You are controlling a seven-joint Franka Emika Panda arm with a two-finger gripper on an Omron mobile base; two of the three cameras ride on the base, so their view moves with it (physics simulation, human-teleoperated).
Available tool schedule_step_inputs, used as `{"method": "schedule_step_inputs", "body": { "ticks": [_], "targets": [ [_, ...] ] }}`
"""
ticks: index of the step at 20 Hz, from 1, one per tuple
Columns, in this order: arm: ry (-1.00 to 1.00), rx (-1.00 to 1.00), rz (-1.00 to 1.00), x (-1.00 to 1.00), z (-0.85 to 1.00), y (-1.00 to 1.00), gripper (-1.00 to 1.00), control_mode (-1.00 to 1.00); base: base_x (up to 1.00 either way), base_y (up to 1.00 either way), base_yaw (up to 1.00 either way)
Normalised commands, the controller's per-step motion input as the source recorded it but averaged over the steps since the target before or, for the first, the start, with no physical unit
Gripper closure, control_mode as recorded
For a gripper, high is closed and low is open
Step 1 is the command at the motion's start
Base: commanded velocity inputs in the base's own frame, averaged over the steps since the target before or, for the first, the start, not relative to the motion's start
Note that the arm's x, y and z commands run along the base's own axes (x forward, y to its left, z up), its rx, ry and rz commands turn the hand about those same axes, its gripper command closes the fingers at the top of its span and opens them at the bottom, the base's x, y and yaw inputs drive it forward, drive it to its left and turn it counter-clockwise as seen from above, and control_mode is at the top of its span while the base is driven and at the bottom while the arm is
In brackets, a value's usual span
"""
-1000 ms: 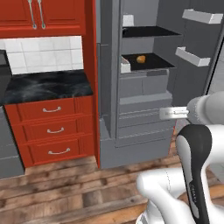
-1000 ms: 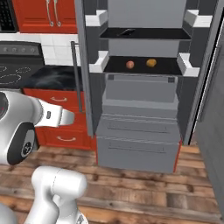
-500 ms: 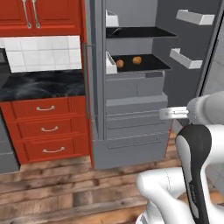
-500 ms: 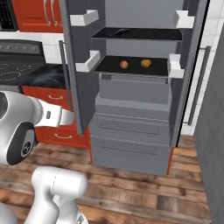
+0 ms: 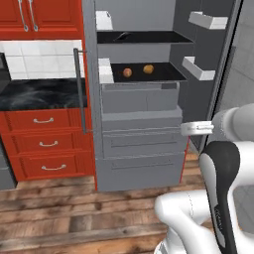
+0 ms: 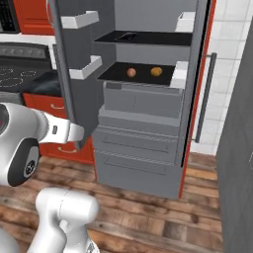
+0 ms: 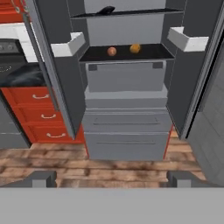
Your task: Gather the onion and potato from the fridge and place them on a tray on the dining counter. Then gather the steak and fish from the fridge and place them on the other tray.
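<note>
The grey fridge (image 5: 139, 124) (image 6: 138, 148) (image 7: 127, 109) stands with both doors open. On its black middle shelf lie two small round things side by side, a reddish one (image 5: 127, 72) (image 6: 131, 72) (image 7: 112, 51) and an orange-brown one (image 5: 148, 69) (image 6: 156, 71) (image 7: 135, 48): the onion and potato, too small to tell apart. A dark flat item (image 5: 121, 35) (image 7: 105, 9) rests on the shelf above. My gripper (image 7: 113, 178) is open and empty, well back from the fridge and facing it. The tray and dining counter are out of view; steak and fish cannot be made out.
The open left door (image 6: 74, 79) (image 7: 57, 78) and right door (image 5: 218, 74) (image 7: 192, 74) carry white bins and jut out into the room. Red drawers (image 5: 44, 144) under a black counter (image 5: 39, 94) stand at the left, by a stove (image 6: 20, 74). Wooden floor (image 7: 109, 164) lies in front.
The whole picture has shifted as the base moved: the fridge now sits more central and its open doors frame the shelves. The gripper has stayed open.
</note>
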Motion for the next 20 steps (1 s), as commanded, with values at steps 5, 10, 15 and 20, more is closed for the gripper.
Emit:
{"method": "schedule_step_inputs", "body": {
  "ticks": [5, 10, 15, 20],
  "targets": [
    [0.00, 0.00, 0.00, 0.00, 0.00, 0.00, -1.00, 1.00, 0.12, -0.39, 0.11],
    [0.00, 0.00, 0.00, 0.00, 0.00, 0.00, -1.00, 1.00, 0.46, -0.02, -0.04],
    [0.00, 0.00, 0.00, 0.00, 0.00, 0.00, -1.00, 1.00, 0.57, 0.00, -0.03],
    [0.00, 0.00, 0.00, 0.00, 0.00, 0.00, -1.00, 1.00, 0.69, 0.00, -0.01]
  ]
}}
